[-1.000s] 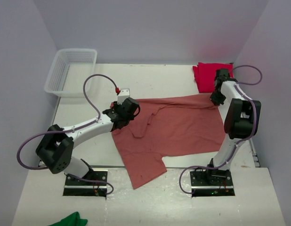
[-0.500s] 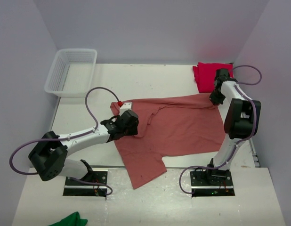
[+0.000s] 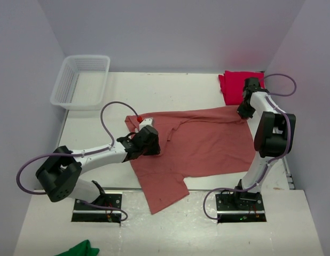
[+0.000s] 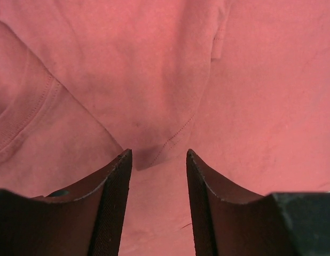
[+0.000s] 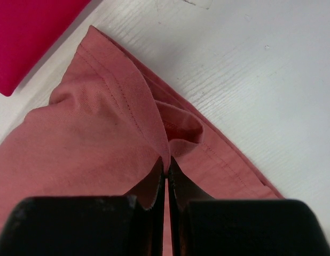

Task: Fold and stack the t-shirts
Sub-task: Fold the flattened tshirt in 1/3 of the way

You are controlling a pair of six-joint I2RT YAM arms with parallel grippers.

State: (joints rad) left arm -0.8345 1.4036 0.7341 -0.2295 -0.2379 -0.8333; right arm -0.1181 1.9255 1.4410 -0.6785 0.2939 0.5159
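Our left claw (image 4: 157, 154) stands half apart over a stitched fold of the salmon shirt (image 3: 207, 144), gripping nothing. We should seat it squarely on that fold before closing. Our right claw (image 5: 166, 166) pinches the shirt's hem near the crimson shirt (image 3: 232, 85) at the tabletop's (image 3: 181, 90) far right corner, and we judge it best held taut.

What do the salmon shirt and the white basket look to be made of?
The salmon t-shirt looks like soft matte knit, likely cotton: stitched hems, limp folds. The white basket looks like translucent moulded plastic, judging by its thin lattice walls.
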